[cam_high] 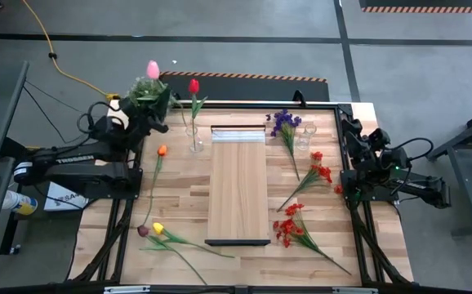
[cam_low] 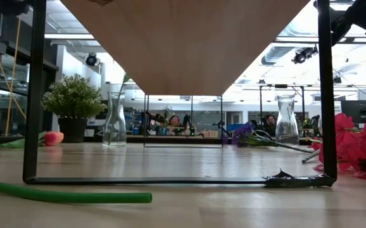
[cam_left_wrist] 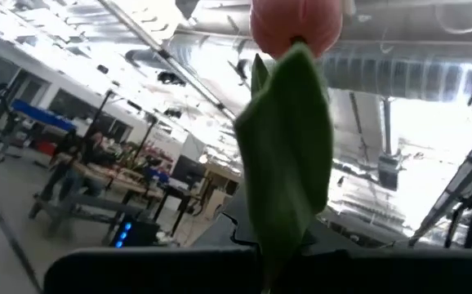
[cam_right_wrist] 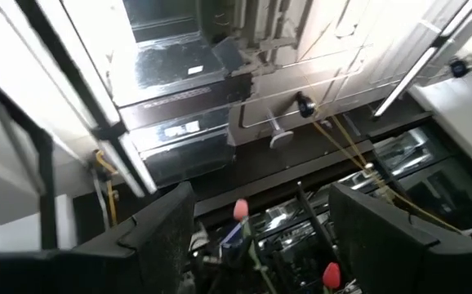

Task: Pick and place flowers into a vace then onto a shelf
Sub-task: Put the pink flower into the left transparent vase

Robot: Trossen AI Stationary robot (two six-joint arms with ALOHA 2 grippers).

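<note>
My left gripper [cam_high: 140, 114] is at the table's far left corner, by the bushy potted plant [cam_high: 149, 94], and holds a pink tulip [cam_high: 153, 68] upright; its bloom [cam_left_wrist: 295, 24] and green leaf [cam_left_wrist: 289, 155] fill the left wrist view. A red tulip [cam_high: 193, 86] stands in a glass vase [cam_high: 195, 140] left of the shelf [cam_high: 238, 184]. A second, empty vase [cam_high: 305, 135] stands to the shelf's right. Orange [cam_high: 162, 151], yellow [cam_high: 158, 228] and dark purple [cam_high: 144, 231] tulips, a purple sprig [cam_high: 285, 122] and red sprays [cam_high: 318, 171] lie on the table. My right gripper [cam_right_wrist: 273, 237] waits open at the right edge. My left gripper holds the pink tulip high up, at the leaf, not far below the bloom. The place of contact lies under the wrist picture's edge, so the kind of hold does not show. The bloom stands upright above the gripper, lifted clear of the table.
The shelf stands on thin black legs [cam_low: 34, 95] in the table's middle; the low view looks under its board [cam_low: 189, 44]. A green stem [cam_low: 63, 195] lies along the near edge. More red sprays [cam_high: 293, 224] lie near right. People sit in the room beyond.
</note>
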